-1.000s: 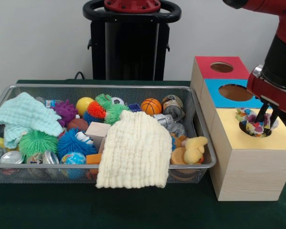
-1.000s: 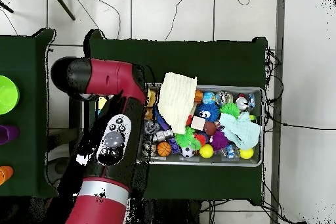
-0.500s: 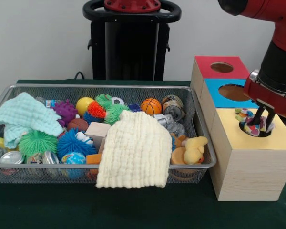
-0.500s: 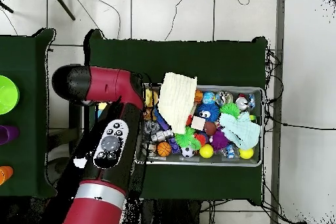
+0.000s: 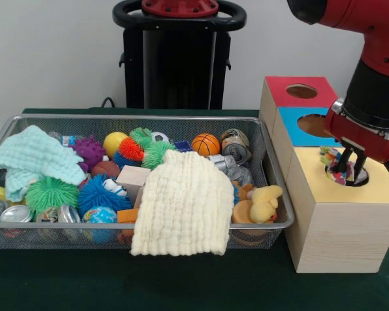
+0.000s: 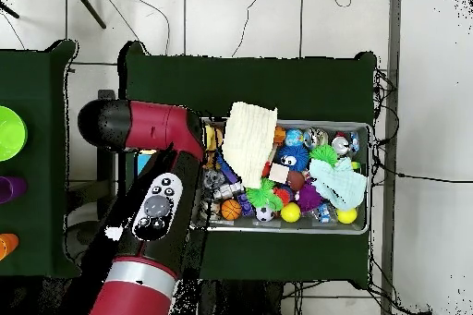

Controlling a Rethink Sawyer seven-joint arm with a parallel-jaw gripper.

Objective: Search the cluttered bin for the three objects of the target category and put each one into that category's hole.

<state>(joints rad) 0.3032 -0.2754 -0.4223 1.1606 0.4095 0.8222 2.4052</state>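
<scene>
One toy (image 5: 338,166) (many colours) sits in the yellow hole (image 5: 347,175), right under the gripper (image 5: 345,163), whose fingers look closed on it. It could snag and lift back out.

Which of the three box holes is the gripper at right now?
The gripper is at the yellow-topped box's hole, nearest the camera; the blue hole and red hole lie behind.

The red and black arm (image 5: 369,58) enters from the 1 o'clock corner in the front view and bends down toward 5 o'clock. Its gripper (image 5: 345,170) points straight down, jaws close together around something multicoloured.
</scene>
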